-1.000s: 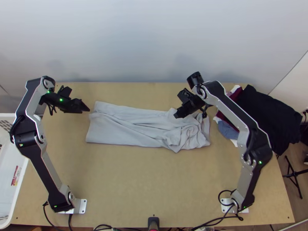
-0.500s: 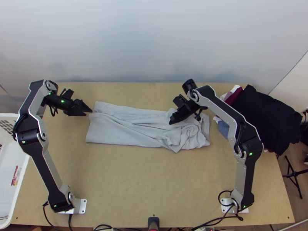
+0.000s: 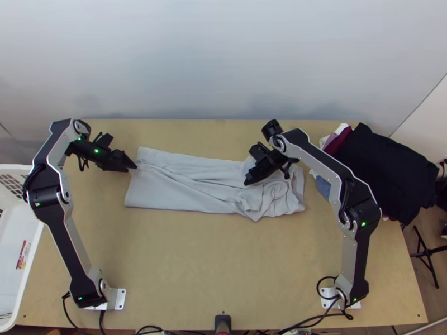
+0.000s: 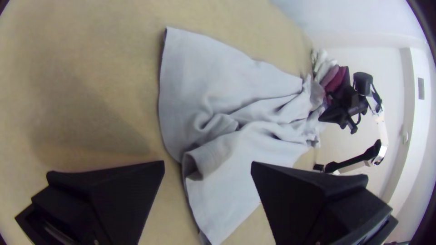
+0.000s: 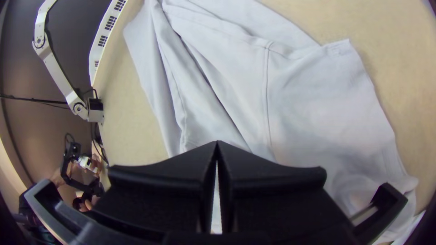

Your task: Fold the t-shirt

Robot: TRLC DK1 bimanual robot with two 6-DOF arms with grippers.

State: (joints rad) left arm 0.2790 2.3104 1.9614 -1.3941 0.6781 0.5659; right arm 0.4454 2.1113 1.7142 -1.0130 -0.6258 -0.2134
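Top view: pale grey t-shirt (image 3: pixel 167 190) lies crosswise on the light wooden table (image 3: pixel 223 268) as a long strip, fairly flat toward its left end, bunched and twisted toward its right. Left gripper (image 4: pixel 208 163) is at the left end; its fingers are spread wide, with a raised tube-like fold (image 4: pixel 206 161) of the edge facing the gap and no cloth pinched that I can make out. Right gripper (image 5: pixel 217 141) is over the rumpled part, fingertips pressed together; I see no fabric caught between them. Right wrist view gives me a stitched seam (image 5: pixel 267 90) running toward those tips, with creases beside it. Beyond the shirt's right end, a dark garment (image 3: pixel 391 173) lies heaped with other clothes. Assessment: the lengthwise narrowing looks roughly done, and I read the step in hand as taking hold of the left end, either to tidy that edge or to start the crosswise fold. Next move, as I judge it: bring the left fingers down astride the raised fold, close on all layers, and open the right ones if they are to take cloth too. I would pull the bunched end straighter before doubling the strip. Risk: pinching just the top layer would drag the fold askew.
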